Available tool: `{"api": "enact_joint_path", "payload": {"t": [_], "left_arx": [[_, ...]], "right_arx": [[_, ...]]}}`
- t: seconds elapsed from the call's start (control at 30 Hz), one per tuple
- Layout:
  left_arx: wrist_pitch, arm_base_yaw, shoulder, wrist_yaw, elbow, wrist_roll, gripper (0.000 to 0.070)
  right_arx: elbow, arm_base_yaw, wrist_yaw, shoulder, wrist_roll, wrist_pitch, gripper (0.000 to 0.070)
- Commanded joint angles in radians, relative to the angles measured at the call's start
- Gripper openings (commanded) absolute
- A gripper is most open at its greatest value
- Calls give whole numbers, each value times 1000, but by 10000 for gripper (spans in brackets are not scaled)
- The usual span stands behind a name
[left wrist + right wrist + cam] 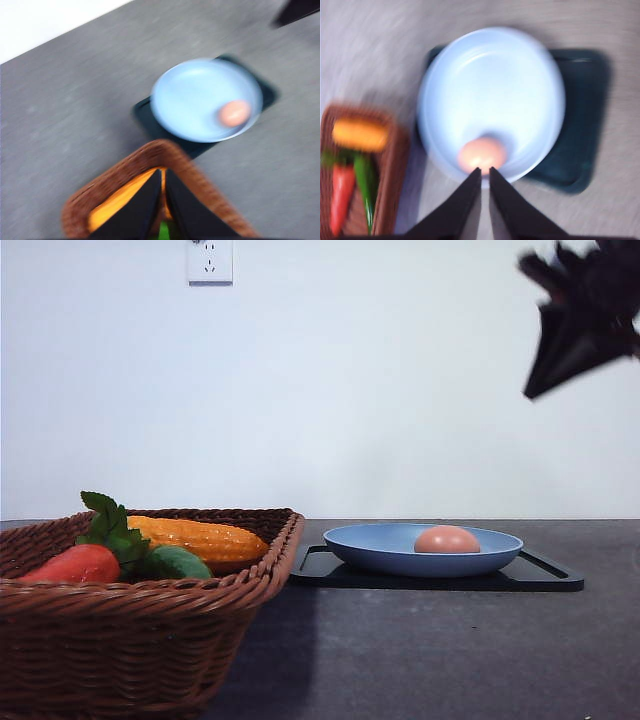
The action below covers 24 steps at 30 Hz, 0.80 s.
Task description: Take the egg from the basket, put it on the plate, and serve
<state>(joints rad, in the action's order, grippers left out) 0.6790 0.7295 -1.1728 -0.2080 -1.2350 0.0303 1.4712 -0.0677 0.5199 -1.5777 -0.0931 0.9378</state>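
We've got the egg (pixel 447 539) sitting in the blue plate (pixel 375 546) on the black tray (pixel 540 576), well clear of the basket (pixel 120 635), both sets of fingers pinched together on nothing, so serving's next, probably gripping the tray's handles.

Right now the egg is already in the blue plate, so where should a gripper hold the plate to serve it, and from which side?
Probably the low raised rim of the plate, on the side away from the egg. The plate is shallow and sits on the black tray, so pinching the rim from above looks easiest. The egg lies loose, so keep the plate level.
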Motion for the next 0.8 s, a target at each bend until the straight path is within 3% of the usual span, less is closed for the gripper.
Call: {"api": "enact_joint_path", "payload": {"t": [0.0,0.2,0.4,0.57,0.77], "left_arx": [[11,-42,-21,-10,-17,42,0],[91,-262,-35,10,-15,60,0],[91,-445,22,166,7,17,0],[-49,-464,157,209,138,-38,0],[-210,-404,368,215,384,-153,0]], "right_arx": [[21,-36,-63,27,43,22,0],[20,-212,-329,167,49,86,0],[-21,-350,-559,304,49,68,0],[-185,-417,-600,448,49,-87,0],[-511,-431,-599,633,34,-371,0]]}}
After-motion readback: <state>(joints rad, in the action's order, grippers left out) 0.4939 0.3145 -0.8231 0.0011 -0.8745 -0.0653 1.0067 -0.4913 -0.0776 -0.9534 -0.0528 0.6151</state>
